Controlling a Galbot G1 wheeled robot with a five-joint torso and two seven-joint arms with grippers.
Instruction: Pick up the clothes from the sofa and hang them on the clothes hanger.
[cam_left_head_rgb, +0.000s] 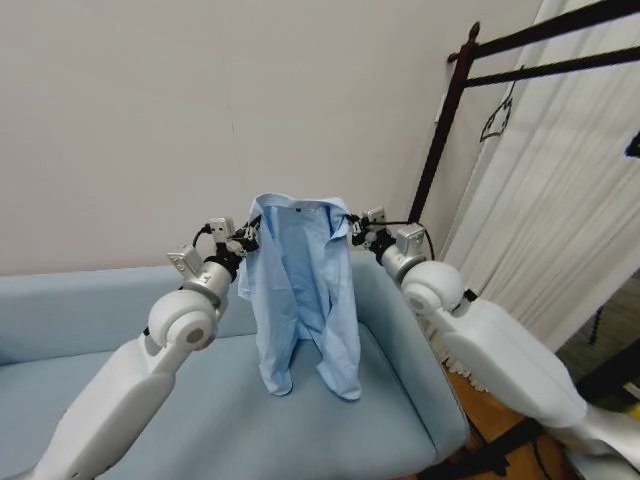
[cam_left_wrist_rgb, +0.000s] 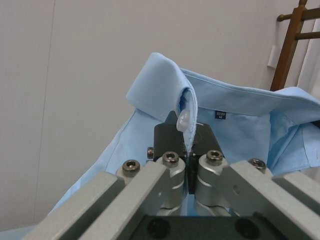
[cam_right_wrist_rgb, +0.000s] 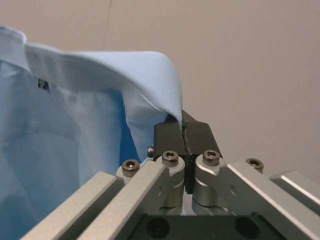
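Observation:
A light blue shirt (cam_left_head_rgb: 303, 290) hangs spread between my two grippers above the sofa (cam_left_head_rgb: 60, 300), its tails dangling just over the seat. My left gripper (cam_left_head_rgb: 247, 238) is shut on the shirt's left shoulder; the left wrist view has the collar (cam_left_wrist_rgb: 165, 90) and a white button pinched at the closed fingers (cam_left_wrist_rgb: 170, 141). At the other shoulder my right gripper (cam_left_head_rgb: 356, 230) is shut on the fabric, and the right wrist view has the collar edge (cam_right_wrist_rgb: 150, 67) caught between the closed fingers (cam_right_wrist_rgb: 200, 137). The dark wooden clothes rack (cam_left_head_rgb: 445, 130) stands to the right, behind the sofa's end.
A plain pale wall runs behind the sofa. White curtains (cam_left_head_rgb: 560, 200) hang at the right beside the rack. Wooden floor (cam_left_head_rgb: 480, 400) and dark rack feet lie right of the sofa.

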